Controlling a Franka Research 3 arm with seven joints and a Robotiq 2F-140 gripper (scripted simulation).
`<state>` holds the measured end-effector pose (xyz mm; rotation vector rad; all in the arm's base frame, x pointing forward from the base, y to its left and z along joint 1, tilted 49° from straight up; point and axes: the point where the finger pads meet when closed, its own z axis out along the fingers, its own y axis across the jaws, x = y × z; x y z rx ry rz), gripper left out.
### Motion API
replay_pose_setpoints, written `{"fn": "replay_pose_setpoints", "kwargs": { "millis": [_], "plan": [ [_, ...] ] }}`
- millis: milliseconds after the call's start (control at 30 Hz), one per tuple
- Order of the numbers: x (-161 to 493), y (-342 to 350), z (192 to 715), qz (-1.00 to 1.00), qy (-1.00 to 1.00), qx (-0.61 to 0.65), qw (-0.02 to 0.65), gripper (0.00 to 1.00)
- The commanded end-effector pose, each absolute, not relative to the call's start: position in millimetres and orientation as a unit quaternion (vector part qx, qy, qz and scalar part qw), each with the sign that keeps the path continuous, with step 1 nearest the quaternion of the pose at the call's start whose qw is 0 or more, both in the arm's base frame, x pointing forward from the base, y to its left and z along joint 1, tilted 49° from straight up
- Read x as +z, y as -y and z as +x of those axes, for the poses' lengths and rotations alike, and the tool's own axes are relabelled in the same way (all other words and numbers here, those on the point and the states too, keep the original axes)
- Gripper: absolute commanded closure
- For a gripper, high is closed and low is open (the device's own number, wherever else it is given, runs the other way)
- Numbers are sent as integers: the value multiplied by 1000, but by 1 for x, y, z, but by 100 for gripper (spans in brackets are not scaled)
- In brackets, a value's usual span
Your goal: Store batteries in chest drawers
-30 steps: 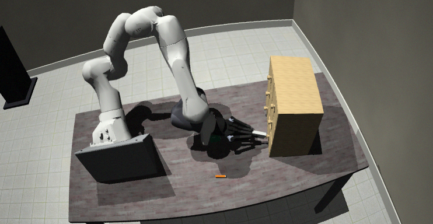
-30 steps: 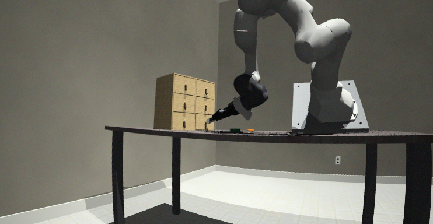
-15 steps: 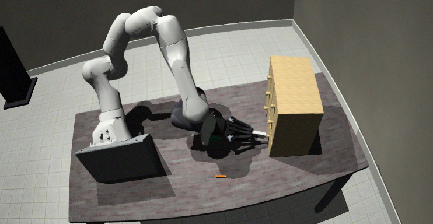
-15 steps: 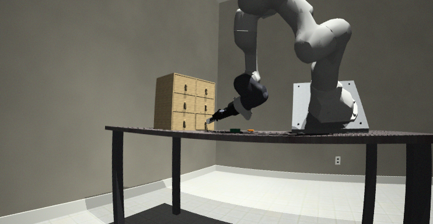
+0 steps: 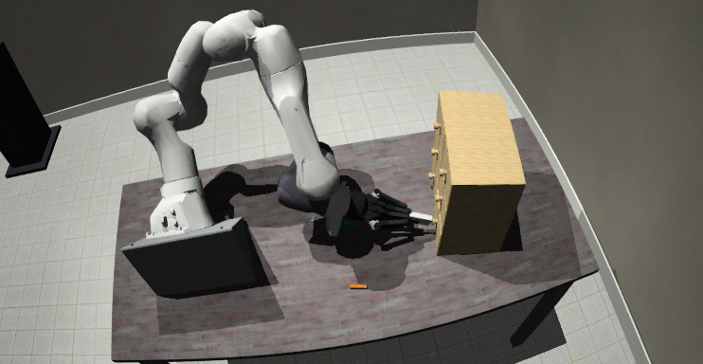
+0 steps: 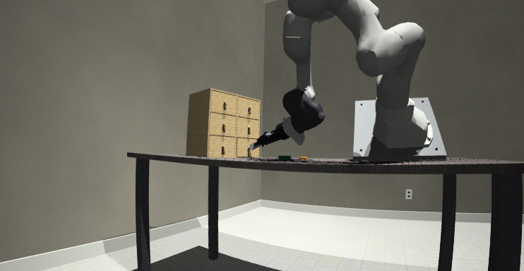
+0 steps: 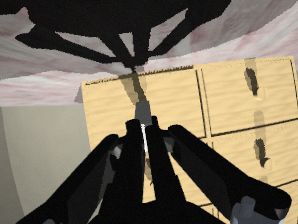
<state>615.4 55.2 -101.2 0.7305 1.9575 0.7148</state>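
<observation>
The gripper (image 5: 428,225), fingers fully closed on nothing, is pressing its tips at the chest's (image 5: 479,164) bottom-right drawer (image 6: 246,147), apparently working its knob. All drawers look shut. The orange battery (image 5: 358,286) is lying on the table (image 5: 207,321) at the gripper's 7 o'clock, well apart. Next, the gripper likely backs away from the drawer.

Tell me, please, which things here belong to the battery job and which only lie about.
Job: pale wooden six-drawer chest; thin orange cylinder, likely a battery; black gripper, shut, empty.
Lying about: small green item, purpose unclear; black stand on the floor.
</observation>
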Motion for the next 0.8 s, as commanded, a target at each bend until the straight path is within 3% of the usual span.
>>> {"fn": "replay_pose_setpoints", "kwargs": {
  "millis": [0, 433, 767],
  "plan": [
    [-102, -57, 616, 295, -793, 288, 449, 100],
    [-101, -57, 613, 295, -793, 288, 449, 100],
    [-92, -60, 571, 295, -793, 288, 449, 100]
  ]
}}
